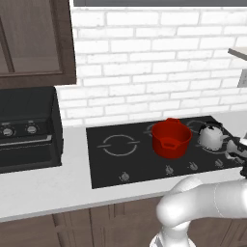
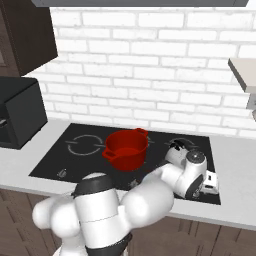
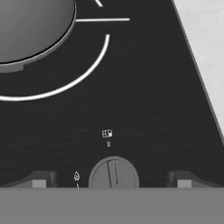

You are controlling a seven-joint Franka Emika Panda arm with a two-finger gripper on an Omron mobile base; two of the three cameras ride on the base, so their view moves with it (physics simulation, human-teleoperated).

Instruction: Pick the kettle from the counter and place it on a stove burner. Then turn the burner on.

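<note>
The kettle point(image 1: 211, 135) sits on the stove burner point(image 3: 57, 85) at the cooktop's far right, just right of the red pot point(image 1: 171, 139), whose inside looks bare. The gripper point(image 3: 111, 178) hangs with fingers spread wide, a round knob point(image 3: 113, 174) between them; its tiny markings are unreadable.

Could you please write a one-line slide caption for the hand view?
Open gripper straddling a burner knob, with the kettle on its stove burner.
</note>
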